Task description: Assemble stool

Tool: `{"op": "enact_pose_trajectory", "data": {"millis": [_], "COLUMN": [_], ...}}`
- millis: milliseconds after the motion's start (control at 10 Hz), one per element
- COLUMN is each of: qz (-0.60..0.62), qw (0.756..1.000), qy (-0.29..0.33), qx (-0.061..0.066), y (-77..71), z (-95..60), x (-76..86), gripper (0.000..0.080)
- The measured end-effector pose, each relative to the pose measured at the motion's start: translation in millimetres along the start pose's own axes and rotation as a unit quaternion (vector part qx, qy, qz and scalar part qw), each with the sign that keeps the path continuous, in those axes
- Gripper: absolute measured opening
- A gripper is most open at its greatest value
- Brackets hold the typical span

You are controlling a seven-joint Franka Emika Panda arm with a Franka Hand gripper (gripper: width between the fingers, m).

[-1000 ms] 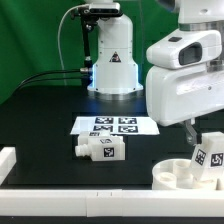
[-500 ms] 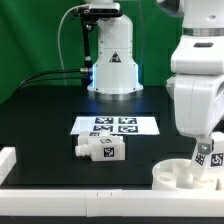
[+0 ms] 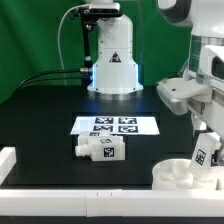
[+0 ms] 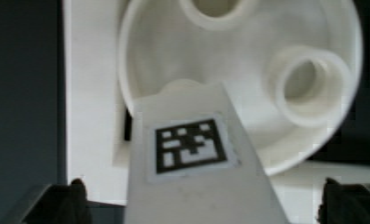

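Green cloth backs a black worktop (image 3: 40, 110) edged with white border rails (image 3: 60, 190). Since half a second ago the arm (image 3: 190, 95) has swung. Its big white casing, which then hung straight over the seat, now sits lower and turned, with a pale link jutting toward the exterior view's left. The parts have not shifted.

The round seat (image 3: 173, 176) lies at the worktop's near edge, in the corner at the exterior view's right. One tagged leg (image 3: 203, 156) stands on it, leaning slightly. A second leg (image 3: 100, 150) lies on its side near the middle of the worktop, just in front of the marker board (image 3: 115, 125) and well apart from the seat.

The jaws are released. In the wrist view the two dark fingertips (image 4: 66, 200) stand one to each side of the standing leg (image 4: 191, 140). A gap shows between each tip and the leg, so nothing is grasped. Behind that leg the seat (image 4: 235, 70) shows two round holes (image 4: 315, 80).
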State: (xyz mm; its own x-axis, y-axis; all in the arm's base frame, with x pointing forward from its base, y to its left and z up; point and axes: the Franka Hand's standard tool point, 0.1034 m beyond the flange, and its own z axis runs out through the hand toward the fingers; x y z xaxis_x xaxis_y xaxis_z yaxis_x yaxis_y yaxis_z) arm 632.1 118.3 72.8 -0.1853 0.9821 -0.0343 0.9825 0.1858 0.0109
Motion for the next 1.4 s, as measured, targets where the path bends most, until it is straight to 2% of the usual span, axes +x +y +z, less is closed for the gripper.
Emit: {"op": "enact_pose_trajectory", "data": {"millis": [300,400,500,700,800,1000,1100,1400], "qz": [0.029,0.069,0.102,0.206,0.282,0.477,0.536,0.604], "qw": [1.0,0.998,0.995,0.979,0.959,0.878,0.843,0.796], "qy": [0.0,0.0,0.0,0.002,0.001,0.011,0.013,0.01], "qx": [0.0,0.001,0.001,0.0,0.003,0.024,0.036,0.037], "y": [-0.2,-0.3,-0.3,0.9,0.7,-0.9,-2.9,-3.1], "z": [0.5,0.7,0.9,1.5,1.2,2.4,3.0,3.3], "x": [-1.5,-1.4,-1.5,-1.9,-1.6,1.2,1.7,2.1], "gripper": [0.064,0.0453,0.0332,0.0333,0.0333,0.0333,0.0333,0.0334]}}
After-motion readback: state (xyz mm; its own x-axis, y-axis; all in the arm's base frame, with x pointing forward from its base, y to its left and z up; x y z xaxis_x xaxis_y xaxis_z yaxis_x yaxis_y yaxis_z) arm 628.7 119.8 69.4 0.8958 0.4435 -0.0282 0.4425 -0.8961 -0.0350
